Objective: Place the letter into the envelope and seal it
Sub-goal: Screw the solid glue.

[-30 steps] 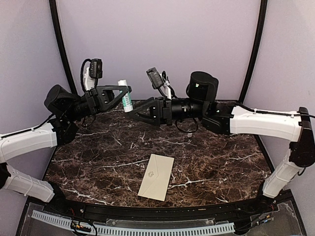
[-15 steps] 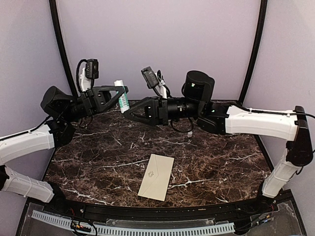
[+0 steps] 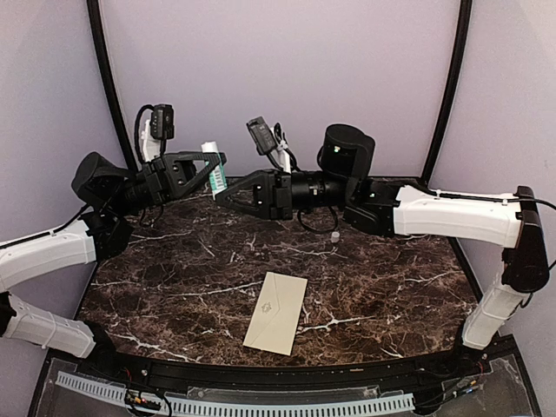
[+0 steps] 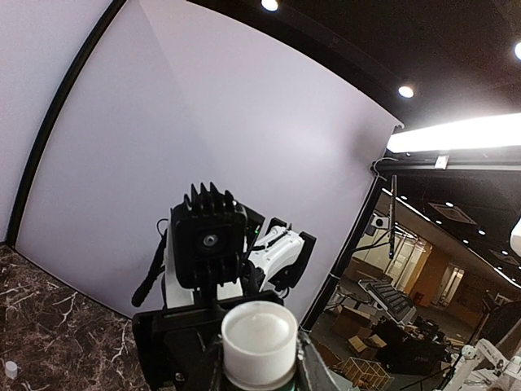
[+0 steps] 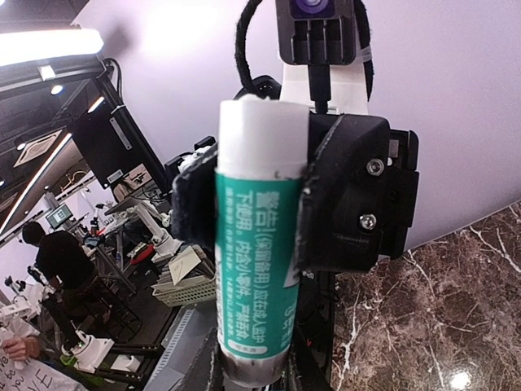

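Left pincer (image 3: pixel 211 165) is clenched on a glue stick (image 5: pixel 259 261), gripping mid-body with pads on both sides of the green label. It's held up off the counter (image 3: pixel 391 278), roughly upright with the white end on top. I read that as presenting the stick so the other arm can work it, while the left arm acts as a fixture.

Right pincer (image 3: pixel 222 195) reaches in from the right, nose to nose with the left. Its wrist view shows its fingers bracketing the stick's lower end. It's clamped now, not just alongside. Probably going for the base to twist glue out, or for a handover. That's a guess.

Envelope (image 3: pixel 276 314) lies flat near the front-centre of the counter, well apart from both arms, emblem side up and slightly skewed. No raised flap is visible, and I can't tell if it's stuck down.

The letter isn't visible in any view. It isn't on the counter or in either pincer, so my guess is it's already inside the envelope. Contents are hidden, so that's unconfirmed. If so, only gluing and sealing remain.

A small white object (image 3: pixel 334 235) sits on the counter under the right forearm. It could be the stick's cap, but it's too small to say.
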You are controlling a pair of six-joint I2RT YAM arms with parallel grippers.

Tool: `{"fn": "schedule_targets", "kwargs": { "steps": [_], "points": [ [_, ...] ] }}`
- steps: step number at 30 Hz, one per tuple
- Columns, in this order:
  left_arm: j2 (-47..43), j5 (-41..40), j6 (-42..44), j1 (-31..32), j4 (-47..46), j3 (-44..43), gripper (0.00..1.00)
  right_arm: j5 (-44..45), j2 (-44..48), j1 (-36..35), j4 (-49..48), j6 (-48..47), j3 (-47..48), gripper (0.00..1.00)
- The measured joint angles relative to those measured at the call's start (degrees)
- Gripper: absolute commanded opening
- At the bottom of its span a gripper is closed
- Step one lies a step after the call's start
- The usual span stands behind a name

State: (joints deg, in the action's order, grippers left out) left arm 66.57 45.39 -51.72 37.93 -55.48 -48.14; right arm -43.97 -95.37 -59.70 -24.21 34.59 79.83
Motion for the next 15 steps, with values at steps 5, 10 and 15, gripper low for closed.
{"fn": "schedule_targets", "kwargs": {
  "steps": [5,10,15],
  "points": [
    [-0.17,-0.24,0.55,0.00,0.74,0.02,0.00,0.74,0.00,0.00,0.31,-0.15,0.00,0.12],
    [-2.40,-3.19,6.54,0.24,9.57,-0.35,0.00,3.93,0.02,0.07,3.34,-1.51,0.11,0.11],
    [-4.46,-10.71,15.54,1.79,24.70,-3.72,0.00,9.64,0.09,0.15,11.43,-4.15,2.60,0.11]
  ]
}}
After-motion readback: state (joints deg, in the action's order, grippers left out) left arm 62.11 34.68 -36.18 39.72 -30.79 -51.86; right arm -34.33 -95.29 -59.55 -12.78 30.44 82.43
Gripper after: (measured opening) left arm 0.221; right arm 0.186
